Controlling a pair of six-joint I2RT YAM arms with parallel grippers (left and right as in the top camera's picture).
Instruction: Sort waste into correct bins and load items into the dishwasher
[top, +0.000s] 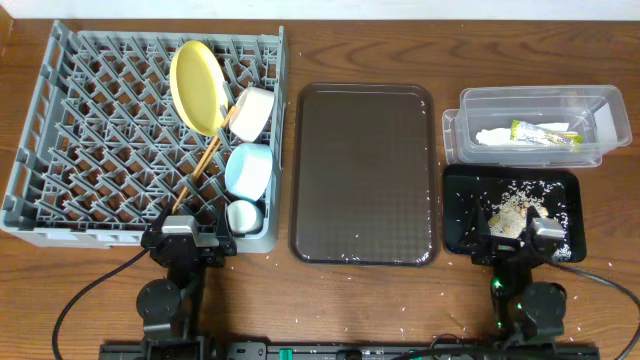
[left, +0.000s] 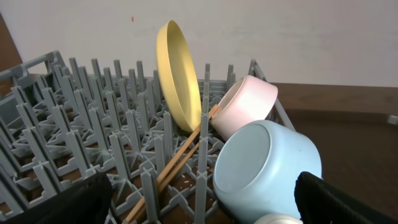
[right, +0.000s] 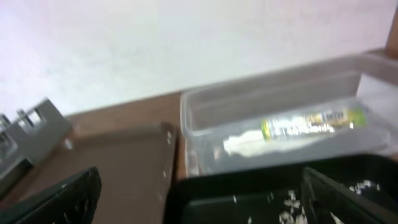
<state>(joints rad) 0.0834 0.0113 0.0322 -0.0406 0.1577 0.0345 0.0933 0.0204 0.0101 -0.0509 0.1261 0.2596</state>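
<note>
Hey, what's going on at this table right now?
Two robot arms are sorting leftovers, and it looks about done. The plate, white bowl, blue bowl, cup and chopsticks sit in the rack. The wrapper and napkin lie in the tub, and the rice is in the black tray. The left gripper and right gripper are open, holding nothing.

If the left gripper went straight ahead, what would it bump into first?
Likely upright pegs of the grey rack, about where the chopsticks lie; the blue bowl sits just right of that line.
</note>
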